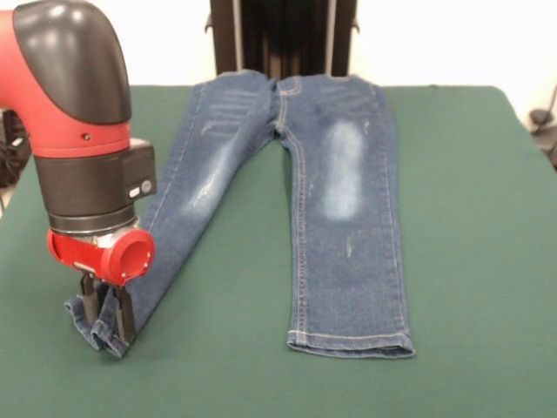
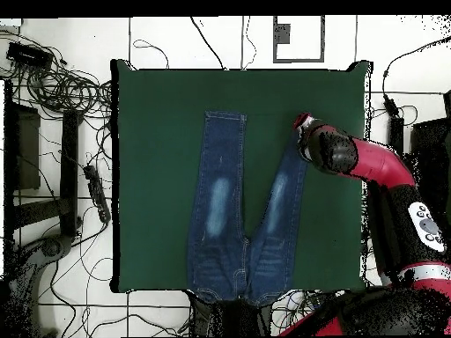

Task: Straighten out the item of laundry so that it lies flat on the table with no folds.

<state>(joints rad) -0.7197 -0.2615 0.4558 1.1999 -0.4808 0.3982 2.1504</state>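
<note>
A pair of blue jeans (image 1: 348,218) lies on the dark green table (image 1: 479,261), waistband at the far edge and legs spread in a V towards the front. The right leg lies flat and straight. The left leg runs diagonally, and its hem (image 1: 97,333) is bunched and lifted slightly. My gripper (image 1: 106,315) stands upright at that hem, shut on the denim, which curls around the fingertips. From overhead, the jeans (image 2: 220,202) lie mid-table (image 2: 158,132), and the red arm (image 2: 339,151) covers the gripper at the outer leg's end.
Green cloth stretches wide on both sides of the jeans. A black stand (image 1: 283,35) rises behind the waistband. Overhead, cables (image 2: 70,88) and dark equipment (image 2: 22,150) lie on the floor beside one table side.
</note>
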